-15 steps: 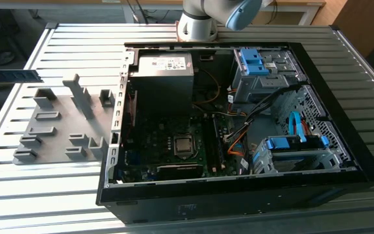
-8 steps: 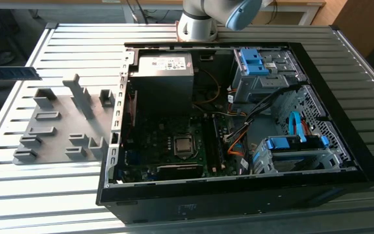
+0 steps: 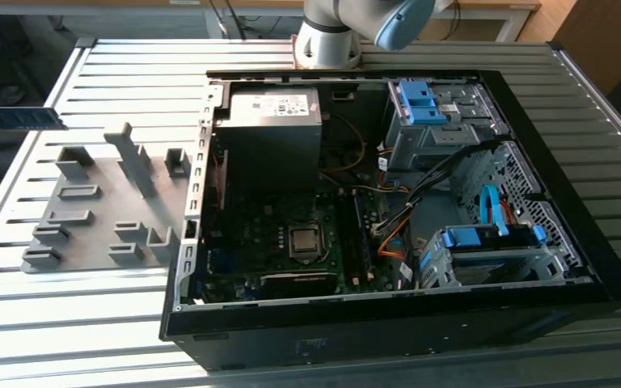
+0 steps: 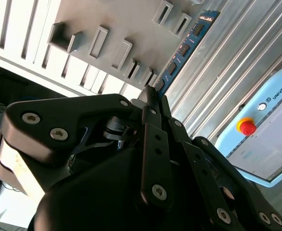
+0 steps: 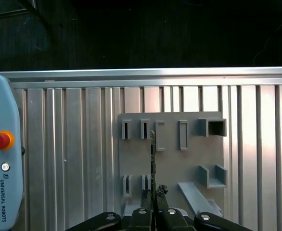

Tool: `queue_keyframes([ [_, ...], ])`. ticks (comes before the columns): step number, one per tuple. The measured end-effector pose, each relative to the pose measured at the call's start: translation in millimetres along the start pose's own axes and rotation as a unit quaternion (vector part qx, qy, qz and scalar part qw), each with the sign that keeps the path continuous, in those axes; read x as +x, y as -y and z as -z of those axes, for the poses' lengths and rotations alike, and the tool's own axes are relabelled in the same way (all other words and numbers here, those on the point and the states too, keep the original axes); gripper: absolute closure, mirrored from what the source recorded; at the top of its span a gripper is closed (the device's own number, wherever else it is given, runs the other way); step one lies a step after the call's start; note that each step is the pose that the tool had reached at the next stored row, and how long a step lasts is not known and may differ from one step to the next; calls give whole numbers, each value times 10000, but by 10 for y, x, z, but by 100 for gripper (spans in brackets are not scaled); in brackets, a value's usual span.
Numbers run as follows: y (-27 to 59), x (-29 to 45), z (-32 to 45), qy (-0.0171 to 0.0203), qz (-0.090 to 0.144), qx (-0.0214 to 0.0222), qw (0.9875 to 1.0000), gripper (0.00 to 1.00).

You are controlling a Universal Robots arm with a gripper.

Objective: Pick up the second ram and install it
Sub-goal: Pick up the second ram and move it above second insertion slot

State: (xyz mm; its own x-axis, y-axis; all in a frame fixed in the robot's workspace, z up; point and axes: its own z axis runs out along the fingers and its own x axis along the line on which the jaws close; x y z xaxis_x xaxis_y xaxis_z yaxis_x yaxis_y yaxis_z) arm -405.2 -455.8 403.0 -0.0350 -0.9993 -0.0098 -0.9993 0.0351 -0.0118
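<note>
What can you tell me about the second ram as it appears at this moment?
The second ram is a long, thin blue circuit-board stick with a row of dark chips along one face. The gripper is shut on one end, pinching its flat faces, so the first wrist view shows it edge-on as a thin line. It projects out over the gray holder plate, apparently lifted clear of the slots.

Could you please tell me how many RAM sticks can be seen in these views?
1. The second ram is held at one end by the gripper, near the gray holder plate. Another may sit hidden inside the computer case; I cannot tell.
</note>
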Motion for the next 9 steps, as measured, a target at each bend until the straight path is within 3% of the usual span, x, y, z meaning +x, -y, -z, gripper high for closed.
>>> queue_keyframes([
  [9, 0, 0, 29, 0, 0, 1, 10000, 86],
])
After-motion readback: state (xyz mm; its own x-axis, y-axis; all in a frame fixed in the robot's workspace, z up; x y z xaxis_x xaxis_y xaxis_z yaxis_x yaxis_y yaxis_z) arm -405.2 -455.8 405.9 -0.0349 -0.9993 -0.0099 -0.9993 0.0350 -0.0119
